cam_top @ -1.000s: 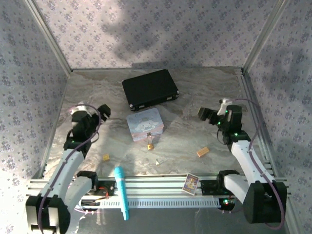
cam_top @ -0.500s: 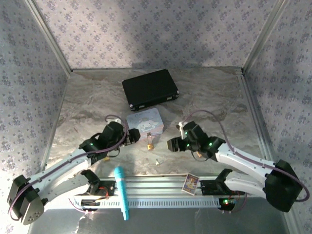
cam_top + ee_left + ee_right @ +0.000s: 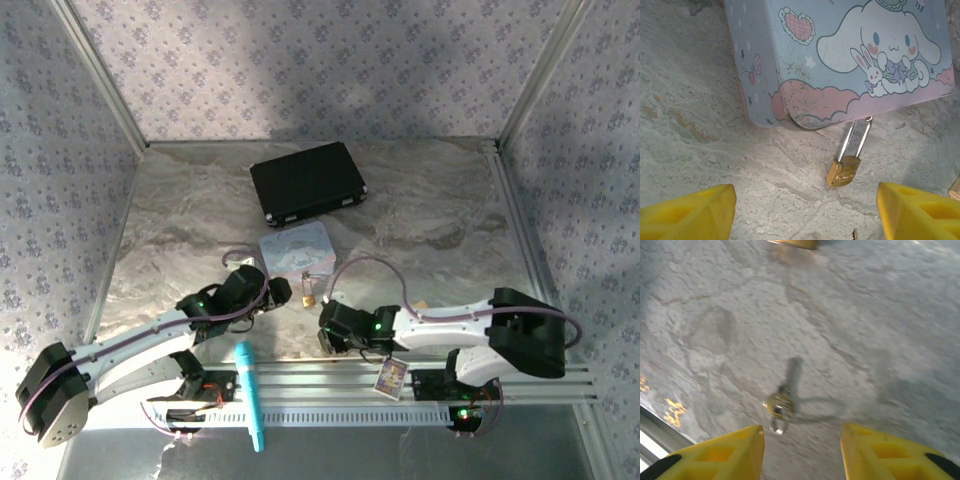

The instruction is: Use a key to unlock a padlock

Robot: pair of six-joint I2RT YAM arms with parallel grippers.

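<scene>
Notes padlock point(image 3: 844, 171) flat on tabletop point(image 3: 700, 125), shackle top cut off by pastel tin's point(image 3: 840, 60) edge; keyhole unreadable. Finds left gripper point(image 3: 805, 206) spread and empty, just short of it. Records key point(image 3: 781, 399) blurred, teeth indistinct, just ahead of right gripper point(image 3: 801, 445), likewise spread, untouching.

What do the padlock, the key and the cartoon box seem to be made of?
Padlock: brass-like metal body, golden gleam; polished silvery steel-looking shackle, mirror reflections. Key: metal, with a brassy head and dull grey blade, though blurred. Cartoon box: probably printed tin, with glossy paint scuffed at its edge.
</scene>
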